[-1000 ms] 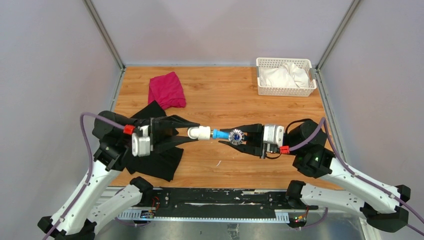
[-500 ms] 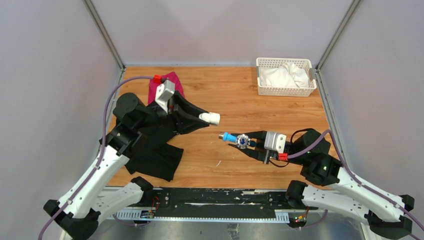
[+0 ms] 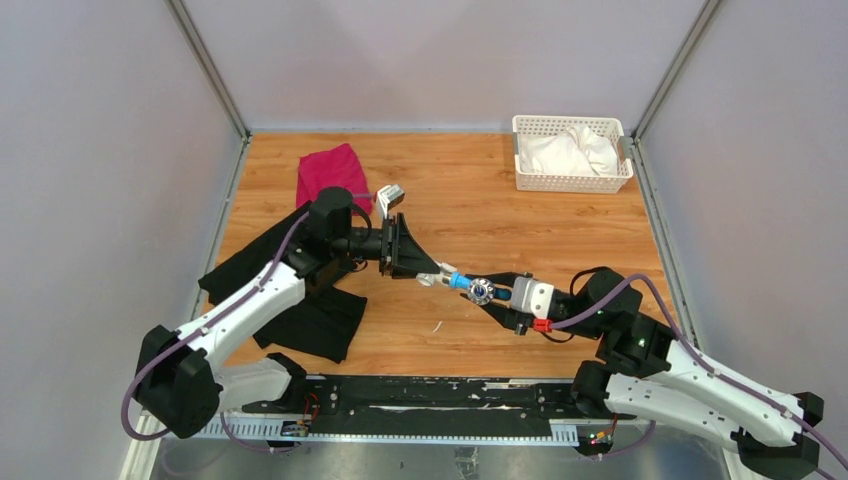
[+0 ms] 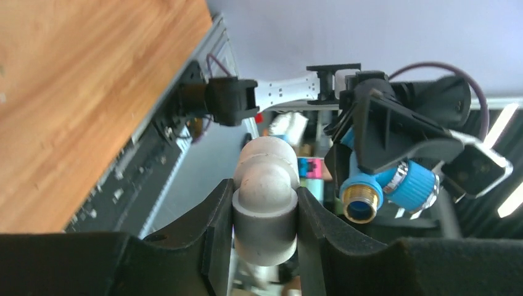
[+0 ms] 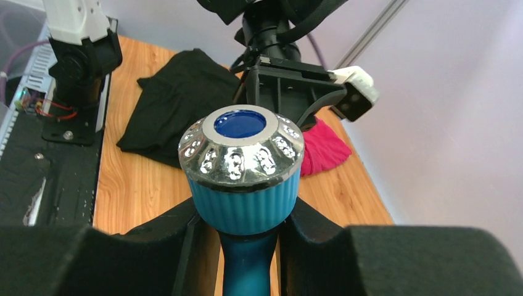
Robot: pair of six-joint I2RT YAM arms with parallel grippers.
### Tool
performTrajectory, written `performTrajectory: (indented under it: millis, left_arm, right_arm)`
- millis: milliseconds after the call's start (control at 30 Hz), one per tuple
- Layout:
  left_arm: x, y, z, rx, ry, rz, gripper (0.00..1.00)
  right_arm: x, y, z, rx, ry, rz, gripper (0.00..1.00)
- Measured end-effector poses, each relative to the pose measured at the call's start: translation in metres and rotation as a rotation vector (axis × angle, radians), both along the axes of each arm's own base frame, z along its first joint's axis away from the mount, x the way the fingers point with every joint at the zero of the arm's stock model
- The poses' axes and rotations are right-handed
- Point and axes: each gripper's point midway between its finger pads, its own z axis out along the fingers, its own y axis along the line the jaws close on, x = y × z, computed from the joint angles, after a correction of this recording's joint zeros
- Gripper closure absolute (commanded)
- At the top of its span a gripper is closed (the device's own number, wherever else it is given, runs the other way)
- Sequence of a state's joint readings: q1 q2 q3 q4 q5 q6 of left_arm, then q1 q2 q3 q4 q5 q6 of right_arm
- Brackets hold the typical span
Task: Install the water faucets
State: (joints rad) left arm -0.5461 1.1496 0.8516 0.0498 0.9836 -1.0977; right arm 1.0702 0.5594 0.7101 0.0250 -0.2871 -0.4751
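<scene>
My right gripper [image 3: 487, 293] is shut on the blue water faucet [image 3: 472, 288], its jaws clamped just under the ribbed blue knob [image 5: 242, 185] with the silvery cap. My left gripper [image 3: 425, 273] is shut on the short white pipe fitting [image 3: 433, 279], an elbow [image 4: 265, 209] held between both jaws. The two arms meet above the middle of the table. In the left wrist view the faucet's brass threaded end [image 4: 359, 203] sits just right of the fitting, apart from it and not inside it.
A black cloth [image 3: 300, 300] lies under the left arm at the table's left. A pink cloth [image 3: 330, 175] lies behind it. A white basket [image 3: 570, 152] with white cloth stands at the back right. The wooden table [image 3: 480, 215] has grey walls around it.
My left arm swung the fitting away up and slightly right, then forward and down-right to the faucet's inlet. My right arm moved the faucet slightly nearer and lower. Both grips held.
</scene>
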Motion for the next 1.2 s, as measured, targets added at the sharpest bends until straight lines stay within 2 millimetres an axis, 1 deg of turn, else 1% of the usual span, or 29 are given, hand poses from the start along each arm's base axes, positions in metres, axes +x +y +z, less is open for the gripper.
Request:
performTrajectory:
  millis: [67, 167, 267, 333, 433, 500, 600, 767, 833, 1033, 1200]
  left_arm:
    - [-0.002, 0.000, -0.017, 0.025, 0.147, 0.022, 1.00]
    - [-0.003, 0.001, -0.027, 0.035, 0.292, 0.056, 1.00]
    - [-0.002, 0.000, -0.024, 0.028, 0.408, 0.082, 1.00]
    - [-0.002, 0.000, -0.022, 0.026, 0.455, 0.089, 1.00]
    - [-0.002, 0.000, -0.023, 0.063, 0.528, 0.092, 1.00]
    - [0.000, -0.002, -0.023, 0.083, 0.560, 0.095, 1.00]
    - [0.001, -0.001, -0.023, 0.092, 0.595, 0.093, 1.00]
    - [0.001, -0.002, -0.026, 0.101, 0.648, 0.084, 1.00]
    - [0.001, -0.002, -0.025, 0.100, 0.664, 0.083, 1.00]
    - [0.003, -0.002, -0.021, 0.088, 0.700, 0.087, 1.00]
    - [0.001, -0.002, -0.020, 0.092, 0.718, 0.079, 1.00]
  right_arm:
    - [0.002, 0.000, -0.007, -0.016, -0.004, -0.010, 1.00]
    - [0.007, 0.000, -0.015, -0.043, 0.008, -0.031, 1.00]
    - [0.010, 0.000, -0.026, -0.081, 0.029, -0.048, 1.00]
    - [0.012, 0.000, -0.028, -0.084, 0.031, -0.058, 1.00]
    - [0.014, -0.004, -0.036, -0.084, 0.033, -0.079, 1.00]
    - [0.015, -0.007, -0.042, -0.080, 0.035, -0.091, 1.00]
    - [0.014, -0.014, -0.044, -0.057, 0.029, -0.107, 1.00]
    - [0.015, -0.021, -0.035, -0.009, 0.024, -0.133, 1.00]
    - [0.016, -0.021, -0.036, 0.007, 0.032, -0.136, 1.00]
    - [0.016, -0.019, -0.060, 0.004, 0.097, -0.140, 1.00]
    - [0.017, -0.020, -0.067, 0.012, 0.120, -0.152, 1.00]
